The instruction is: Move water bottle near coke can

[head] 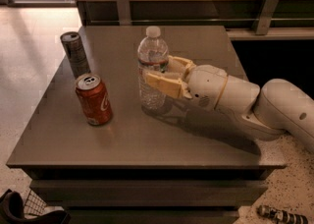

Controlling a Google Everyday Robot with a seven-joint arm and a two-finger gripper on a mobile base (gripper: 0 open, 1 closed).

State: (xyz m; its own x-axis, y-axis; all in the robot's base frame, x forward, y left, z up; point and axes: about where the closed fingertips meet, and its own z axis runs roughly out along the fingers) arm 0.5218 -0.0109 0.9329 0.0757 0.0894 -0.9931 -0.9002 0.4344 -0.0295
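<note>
My gripper (158, 70): above the middle of the table, reaching in from the right side of the view.
Jaws: closed on the water bottle (152, 53) at the middle of its body. One tan finger (164, 84) lies across the front of it and the other goes behind it. They stand only as wide as the bottle.
Water bottle, place: upright in my grasp, near the centre of the table. Its base is at the table top, but I cannot tell if it touches or hangs just above.
Water bottle, make: clear ribbed plastic with a white cap and a thin label band under the shoulder. How much water is inside I cannot tell.
Coke can (93, 99): upright on the table, to the left of the bottle in the view. It is near the bottle but apart from it, and closer to the front edge.
Coke can, make: red-orange metal with white script and a silver top with a tab. If it is opened I cannot tell.
Grey can (75, 53): slim, dark grey, upright, behind the coke can near the left edge, not touching it.
My arm (274, 110): smooth white rounded shells, coming in over the right edge of the table.
Table (147, 139): flat, dark grey-brown, matte top with soft reflections, straight edges and stepped layers under the front.
Floor (19, 80): pale, speckled, smooth.
</note>
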